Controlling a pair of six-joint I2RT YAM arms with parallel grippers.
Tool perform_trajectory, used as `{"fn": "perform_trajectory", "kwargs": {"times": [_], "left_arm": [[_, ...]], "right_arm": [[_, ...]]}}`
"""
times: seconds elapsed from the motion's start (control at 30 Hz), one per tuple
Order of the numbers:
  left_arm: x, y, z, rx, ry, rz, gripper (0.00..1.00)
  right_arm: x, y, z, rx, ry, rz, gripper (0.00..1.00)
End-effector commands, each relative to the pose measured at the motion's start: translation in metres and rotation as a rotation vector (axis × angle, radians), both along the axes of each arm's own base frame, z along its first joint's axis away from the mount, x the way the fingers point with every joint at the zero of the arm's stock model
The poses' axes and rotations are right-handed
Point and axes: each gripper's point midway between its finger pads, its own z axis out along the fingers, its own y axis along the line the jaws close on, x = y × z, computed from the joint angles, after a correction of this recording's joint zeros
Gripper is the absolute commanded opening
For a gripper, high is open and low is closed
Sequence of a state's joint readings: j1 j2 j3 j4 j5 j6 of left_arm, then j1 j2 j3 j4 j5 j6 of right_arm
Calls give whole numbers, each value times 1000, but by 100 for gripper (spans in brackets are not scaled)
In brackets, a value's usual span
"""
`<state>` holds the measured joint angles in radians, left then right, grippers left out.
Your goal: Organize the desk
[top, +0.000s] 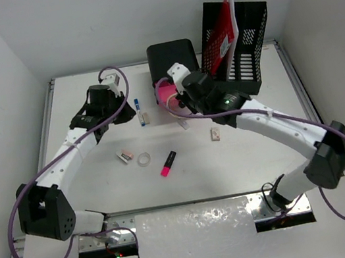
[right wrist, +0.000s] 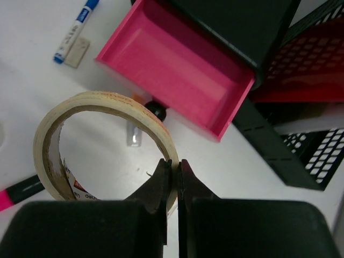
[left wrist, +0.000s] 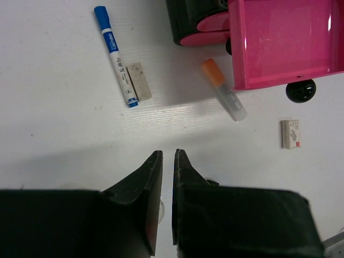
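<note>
Presently the desk [top: 232, 165] fills the top view nearly edge to edge. It is white, rigid and fixed, not a thing to be gripped; the loose items on it are what need taking.

Right gripper [right wrist: 173, 164]: clenched on the tape roll [right wrist: 102, 102], pinching the ring's wall at lower centre of its wrist view, below the open pink drawer [right wrist: 177, 70]. The roll is judged light, fairly stiff and slick-sided, so a hold across the wall is sound.

Left gripper [left wrist: 167, 156]: jaws nearly together with nothing between them, below the blue marker [left wrist: 115, 54]. The marker is judged light and apt to roll; take it mid-barrel.
</note>
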<state>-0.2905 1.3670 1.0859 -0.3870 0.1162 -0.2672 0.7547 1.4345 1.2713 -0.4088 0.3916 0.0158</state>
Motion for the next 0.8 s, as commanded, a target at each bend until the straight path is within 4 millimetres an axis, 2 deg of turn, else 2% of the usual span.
{"fn": "perform_trajectory", "kwargs": {"times": [0.0,0.07,0.17,0.23,0.27,0.3,0.4,0.5,0.63,0.77], "left_arm": [[0,2,21,-26,-60,4,8],[-1,2,20,-25,-60,5,8],[-3,4,21,-23,-64,10,8],[-4,4,19,-21,-63,10,8],[-4,5,19,-19,-64,12,8],[-5,6,17,-15,-60,14,8],[-6,9,15,-6,-62,24,7],[-6,9,13,1,-58,23,7],[-6,10,11,6,-56,24,7],[-7,11,9,8,-54,25,7]], "right_arm": [[45,6,47,-13,-219,-33,0],[63,1,47,-23,-248,-79,0],[84,0,59,3,-321,-110,0],[97,0,57,-1,-333,-116,0],[104,2,67,13,-344,-120,0],[111,1,56,-6,-318,-131,0],[123,2,57,-11,-364,-158,0],[129,2,50,-15,-398,-159,0],[136,2,28,-41,-365,-166,0],[132,1,12,-27,-329,-161,0]]}}
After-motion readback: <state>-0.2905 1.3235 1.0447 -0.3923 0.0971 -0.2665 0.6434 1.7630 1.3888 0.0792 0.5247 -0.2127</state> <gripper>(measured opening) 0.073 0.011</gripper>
